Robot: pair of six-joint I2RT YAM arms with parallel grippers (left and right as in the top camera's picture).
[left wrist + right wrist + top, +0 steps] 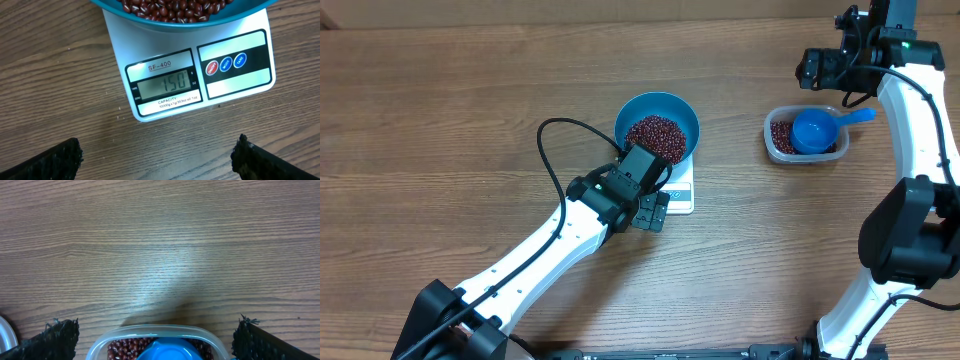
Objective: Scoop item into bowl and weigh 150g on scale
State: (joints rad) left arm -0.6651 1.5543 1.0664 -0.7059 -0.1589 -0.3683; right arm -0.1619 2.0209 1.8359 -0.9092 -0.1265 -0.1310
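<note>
The blue bowl (632, 108) stands on the white scale (684, 193), heaped with dark red-brown beans (656, 138). In the left wrist view the scale (240, 82) shows 150 on its grey display, with the bowl's underside (165, 25) and beans (175, 7) at the top edge. My left gripper (650, 212) hovers just in front of the scale, open and empty, over bare wood (157, 160). At the far right of the table, my right gripper (817, 68) is raised and open, with nothing between its fingers (52, 340).
A clear plastic tub (775, 140) at the right holds more beans (122, 347) and a blue handled scoop (812, 130). It lies below the right gripper (156, 325). A black cable (552, 160) loops over the table left of the bowl.
</note>
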